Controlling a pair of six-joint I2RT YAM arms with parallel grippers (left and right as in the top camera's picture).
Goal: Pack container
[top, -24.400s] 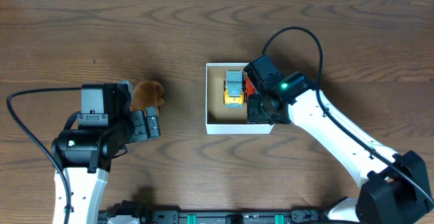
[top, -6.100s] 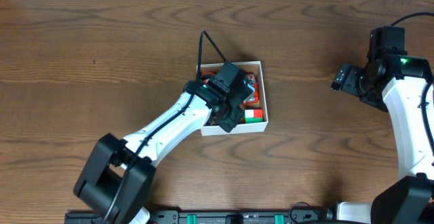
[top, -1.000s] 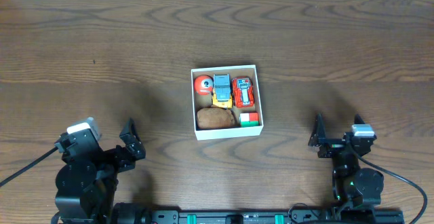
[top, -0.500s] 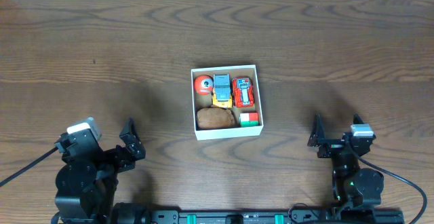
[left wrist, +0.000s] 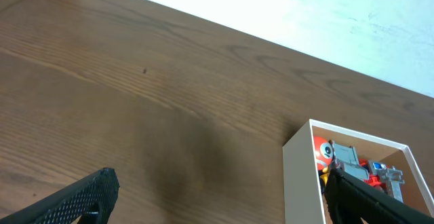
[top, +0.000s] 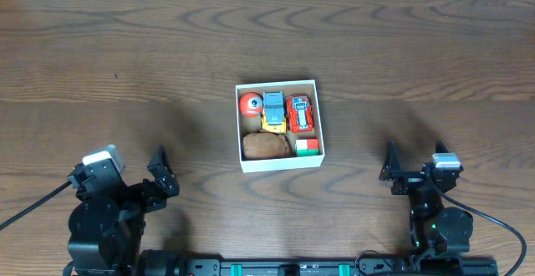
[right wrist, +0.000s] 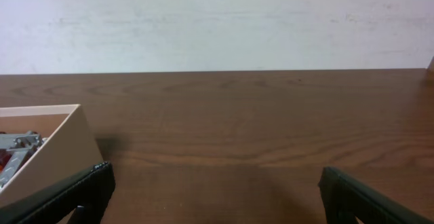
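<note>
The container (top: 281,165), a small square white box with a tan inside, sits mid-table. It holds a red ball (top: 249,103), a yellow and grey truck (top: 273,111), a red car (top: 299,114), a brown plush (top: 267,145) and a green, white and red block (top: 308,147). My left gripper (top: 163,174) rests open near the front left edge, well clear of the box. The left wrist view shows the left gripper (left wrist: 218,183) empty, with the container (left wrist: 302,176) ahead at right. My right gripper (top: 407,169) stands open at front right. In its own view the right gripper (right wrist: 217,176) holds nothing, and the container (right wrist: 57,146) shows at left.
Dark brown wooden table (top: 125,58) runs all round the box. A white wall (right wrist: 217,20) rises behind the table's far edge. Both arm bases sit at the front edge.
</note>
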